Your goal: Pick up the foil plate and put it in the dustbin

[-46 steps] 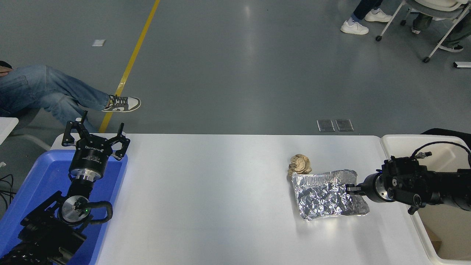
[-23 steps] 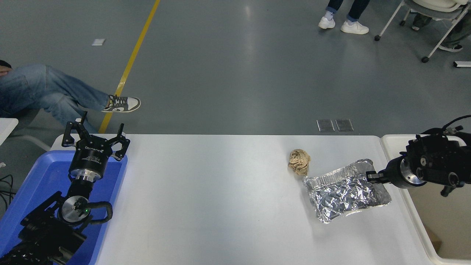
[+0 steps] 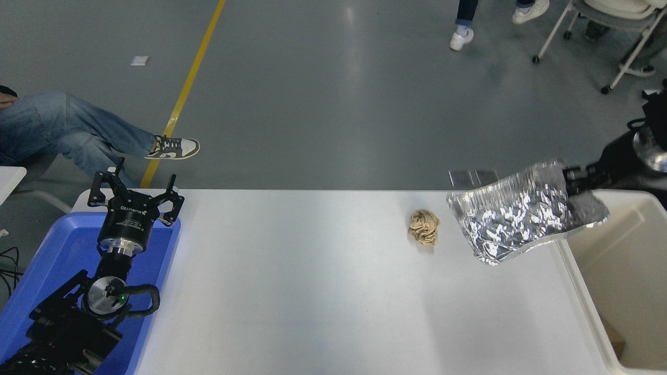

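The shiny, crinkled foil plate [image 3: 516, 216] hangs in the air above the table's right end, tilted, its right edge over the rim of the dustbin [image 3: 633, 271]. My right gripper [image 3: 572, 179] is shut on the plate's right rim, its arm coming in from the right edge. The cream-white dustbin stands beside the table's right end, its beige inside showing. My left gripper [image 3: 134, 195] is parked at the lower left over the blue tray, fingers spread open and holding nothing.
A small crumpled brown paper ball [image 3: 424, 227] lies on the white table [image 3: 312, 286] just left of the lifted plate. A blue tray [image 3: 62, 260] sits at the left end. People's legs and a wheeled chair are on the floor beyond.
My right gripper has lifted the foil plate off the table and carried it up and to the right, to the dustbin's rim. The left arm has not moved. The paper ball stays put.
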Tool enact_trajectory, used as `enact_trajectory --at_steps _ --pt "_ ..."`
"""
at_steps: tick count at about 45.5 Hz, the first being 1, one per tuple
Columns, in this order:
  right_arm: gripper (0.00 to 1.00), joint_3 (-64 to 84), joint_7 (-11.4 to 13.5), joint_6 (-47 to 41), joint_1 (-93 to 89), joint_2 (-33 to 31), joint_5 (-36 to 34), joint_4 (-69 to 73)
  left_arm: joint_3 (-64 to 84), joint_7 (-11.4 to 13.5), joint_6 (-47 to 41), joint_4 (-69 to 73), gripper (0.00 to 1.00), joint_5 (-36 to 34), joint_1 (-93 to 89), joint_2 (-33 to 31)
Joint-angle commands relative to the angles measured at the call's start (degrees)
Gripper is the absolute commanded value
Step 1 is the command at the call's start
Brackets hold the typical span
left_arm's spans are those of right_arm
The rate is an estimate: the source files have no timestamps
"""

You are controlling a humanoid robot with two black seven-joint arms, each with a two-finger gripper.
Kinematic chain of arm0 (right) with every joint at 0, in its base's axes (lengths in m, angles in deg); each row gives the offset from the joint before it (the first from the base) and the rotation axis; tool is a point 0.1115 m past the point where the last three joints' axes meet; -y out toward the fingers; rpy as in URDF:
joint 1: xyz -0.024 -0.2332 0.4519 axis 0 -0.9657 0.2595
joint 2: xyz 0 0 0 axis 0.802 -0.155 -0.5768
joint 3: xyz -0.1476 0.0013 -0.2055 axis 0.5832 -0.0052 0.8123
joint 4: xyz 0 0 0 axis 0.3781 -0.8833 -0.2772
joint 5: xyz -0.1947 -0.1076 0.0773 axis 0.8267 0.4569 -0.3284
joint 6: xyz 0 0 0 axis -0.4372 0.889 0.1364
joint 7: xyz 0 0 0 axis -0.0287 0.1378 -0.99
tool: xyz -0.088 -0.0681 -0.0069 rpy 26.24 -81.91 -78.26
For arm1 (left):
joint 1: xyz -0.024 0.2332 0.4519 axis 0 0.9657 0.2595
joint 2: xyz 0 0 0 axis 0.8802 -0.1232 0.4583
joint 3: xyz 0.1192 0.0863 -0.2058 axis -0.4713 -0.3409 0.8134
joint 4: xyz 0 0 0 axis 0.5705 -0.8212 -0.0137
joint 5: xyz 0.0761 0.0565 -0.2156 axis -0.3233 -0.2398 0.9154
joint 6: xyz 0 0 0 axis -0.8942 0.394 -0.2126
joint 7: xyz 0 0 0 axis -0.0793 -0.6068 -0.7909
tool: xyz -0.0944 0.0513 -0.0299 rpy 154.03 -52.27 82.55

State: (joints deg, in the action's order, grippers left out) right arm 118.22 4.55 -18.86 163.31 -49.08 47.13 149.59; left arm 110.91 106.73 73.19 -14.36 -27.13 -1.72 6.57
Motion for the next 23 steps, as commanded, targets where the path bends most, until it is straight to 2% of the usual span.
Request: enact_trajectory --at_steps 1,23 --pt "0.00 1.26 -1.67 -4.76 11.26 2.42 -0.23 1.50 0.00 -0.05 0.01 0.01 1.00 -0.02 0.00 0.00" --pt "0.00 4.33 -1.67 -4.76 11.27 0.32 0.83 0.01 0.00 0.04 0.01 -0.08 1.00 -0.02 0.00 0.00"
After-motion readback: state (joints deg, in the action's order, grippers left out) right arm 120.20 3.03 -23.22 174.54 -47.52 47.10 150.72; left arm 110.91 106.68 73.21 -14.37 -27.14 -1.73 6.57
